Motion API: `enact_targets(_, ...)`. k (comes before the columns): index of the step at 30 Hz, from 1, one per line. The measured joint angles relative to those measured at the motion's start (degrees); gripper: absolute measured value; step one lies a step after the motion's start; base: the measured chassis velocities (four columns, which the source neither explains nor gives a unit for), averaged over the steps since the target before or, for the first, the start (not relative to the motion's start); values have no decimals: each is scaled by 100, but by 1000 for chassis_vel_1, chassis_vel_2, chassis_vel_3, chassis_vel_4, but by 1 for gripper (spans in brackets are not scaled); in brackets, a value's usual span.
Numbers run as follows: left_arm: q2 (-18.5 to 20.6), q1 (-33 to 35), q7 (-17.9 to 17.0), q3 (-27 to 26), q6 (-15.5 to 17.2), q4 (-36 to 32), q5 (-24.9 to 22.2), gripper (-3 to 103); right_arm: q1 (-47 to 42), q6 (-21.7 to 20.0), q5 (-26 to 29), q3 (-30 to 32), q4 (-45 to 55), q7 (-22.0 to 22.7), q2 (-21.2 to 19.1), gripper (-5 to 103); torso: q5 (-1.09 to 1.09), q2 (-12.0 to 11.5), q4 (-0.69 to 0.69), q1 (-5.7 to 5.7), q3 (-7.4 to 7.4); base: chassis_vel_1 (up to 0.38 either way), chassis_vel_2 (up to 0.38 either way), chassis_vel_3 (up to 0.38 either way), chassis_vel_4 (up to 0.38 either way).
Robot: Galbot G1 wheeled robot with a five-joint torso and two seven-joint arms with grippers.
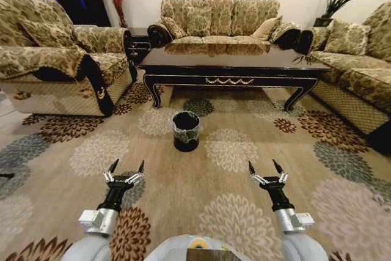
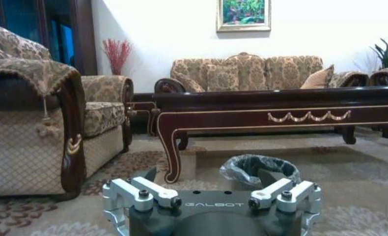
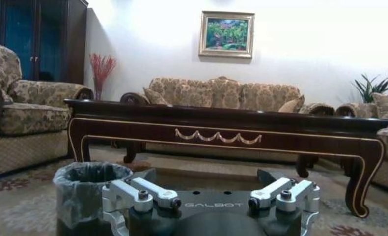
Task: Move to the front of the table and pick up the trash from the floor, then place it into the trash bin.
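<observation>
Ahead on the floor (image 1: 244, 187), trash bin (image 1: 186, 131) before the table (image 1: 232, 65), left gripper (image 1: 125, 168) and right gripper (image 1: 266, 167) spread wide, empty, well short of it

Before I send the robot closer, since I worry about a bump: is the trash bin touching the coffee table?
Apart. In the head view, the trash bin stands on patterned carpet in front of the coffee table, with a clear strip of carpet between them.

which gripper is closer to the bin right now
Left, narrowly. The trash bin stands ahead on the carpet, slightly left of centre. The left gripper is open, short of it and to its left; the right gripper, also open, sits farther right.
</observation>
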Motion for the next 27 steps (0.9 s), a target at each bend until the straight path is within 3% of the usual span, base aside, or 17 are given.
enact_targets(27, 0, 0, 0, 0, 0, 0, 0, 100, 0, 0, 0, 0, 0, 0, 0, 100, 1, 0, 0, 0, 0, 163, -159, -164, 160)
